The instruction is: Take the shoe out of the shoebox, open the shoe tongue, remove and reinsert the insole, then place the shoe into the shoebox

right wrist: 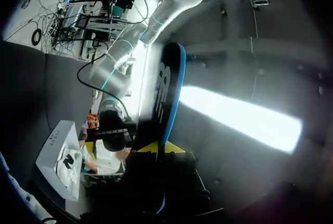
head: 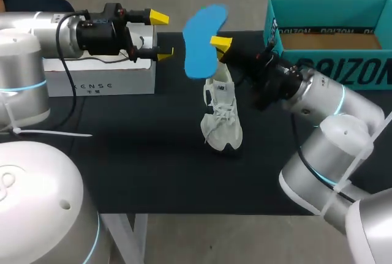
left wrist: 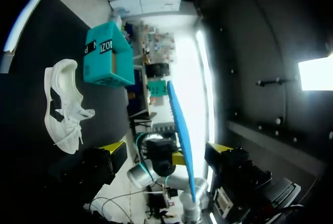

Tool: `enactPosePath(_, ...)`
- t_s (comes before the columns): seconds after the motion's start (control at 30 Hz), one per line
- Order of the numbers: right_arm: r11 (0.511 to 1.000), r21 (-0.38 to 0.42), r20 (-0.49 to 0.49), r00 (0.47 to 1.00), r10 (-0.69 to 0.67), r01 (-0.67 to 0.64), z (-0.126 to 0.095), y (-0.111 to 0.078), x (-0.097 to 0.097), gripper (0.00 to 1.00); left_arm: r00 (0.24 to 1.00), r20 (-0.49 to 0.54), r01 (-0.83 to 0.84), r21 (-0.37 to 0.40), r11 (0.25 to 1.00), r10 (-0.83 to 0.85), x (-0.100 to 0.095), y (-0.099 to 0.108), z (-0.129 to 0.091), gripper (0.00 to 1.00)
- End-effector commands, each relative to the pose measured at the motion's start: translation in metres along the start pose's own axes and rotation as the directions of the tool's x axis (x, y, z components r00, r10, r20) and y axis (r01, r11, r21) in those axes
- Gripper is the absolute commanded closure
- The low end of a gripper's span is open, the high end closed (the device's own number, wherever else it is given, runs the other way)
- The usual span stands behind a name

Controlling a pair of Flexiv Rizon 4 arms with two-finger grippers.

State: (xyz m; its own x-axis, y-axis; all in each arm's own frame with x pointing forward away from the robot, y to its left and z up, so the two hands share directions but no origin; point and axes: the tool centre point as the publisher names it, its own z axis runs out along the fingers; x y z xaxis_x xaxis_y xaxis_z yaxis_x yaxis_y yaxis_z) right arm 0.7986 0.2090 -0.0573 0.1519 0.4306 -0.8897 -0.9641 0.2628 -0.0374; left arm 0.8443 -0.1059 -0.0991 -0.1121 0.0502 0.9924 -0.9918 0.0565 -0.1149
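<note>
My right gripper (head: 220,45) is shut on the right edge of a blue insole (head: 202,38) and holds it roughly flat in the air above the table. Just below it, a white sneaker (head: 222,117) lies on the black table. The teal shoebox (head: 288,28) stands open at the back right. My left gripper (head: 162,35) hangs open at the insole's left, level with it and a little apart. From the left wrist, the insole (left wrist: 182,135) shows edge-on ahead of the open gripper (left wrist: 165,148), with the sneaker (left wrist: 65,104) and shoebox (left wrist: 106,55) beyond. In the right wrist view the insole (right wrist: 169,94) rises from between the fingers (right wrist: 156,147).
A white box (head: 101,77) sits at the back left under my left arm, also in the right wrist view as a white box (right wrist: 62,161). The black table (head: 153,166) has open surface in front of the sneaker.
</note>
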Motion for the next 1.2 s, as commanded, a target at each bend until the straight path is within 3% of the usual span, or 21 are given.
enactPosePath(0.03, 1.000, 0.003, 0.101, 0.995, -0.001, 0.001, 0.015, 0.003, 0.021, 1.00, 1.000, 0.003, 0.001, 0.001, 1.000, -0.001, 0.000, 0.000, 0.000, 0.00)
enactPosePath(0.5, 0.999, -0.003, 0.138, 0.989, 0.054, -0.054, 0.027, 0.013, 0.054, 1.00, 1.000, -0.004, 0.010, 0.021, 1.000, -0.010, 0.002, 0.001, 0.002, 0.00)
enactPosePath(0.83, 0.999, 0.001, 0.153, 0.987, 0.051, -0.052, 0.024, 0.012, 0.057, 1.00, 0.999, -0.030, 0.040, 0.033, 0.999, -0.039, 0.005, 0.004, 0.015, 0.00)
enactPosePath(1.03, 1.000, 0.008, 0.187, 0.982, 0.022, -0.024, 0.017, 0.011, 0.056, 1.00, 0.998, -0.032, 0.061, 0.091, 0.994, -0.058, 0.003, 0.006, 0.012, 0.00)
enactPosePath(1.2, 1.000, 0.002, 0.178, 0.984, 0.020, -0.021, 0.015, 0.010, 0.057, 1.00, 0.996, -0.058, 0.072, 0.089, 0.993, -0.067, 0.003, 0.007, 0.012, 0.00)
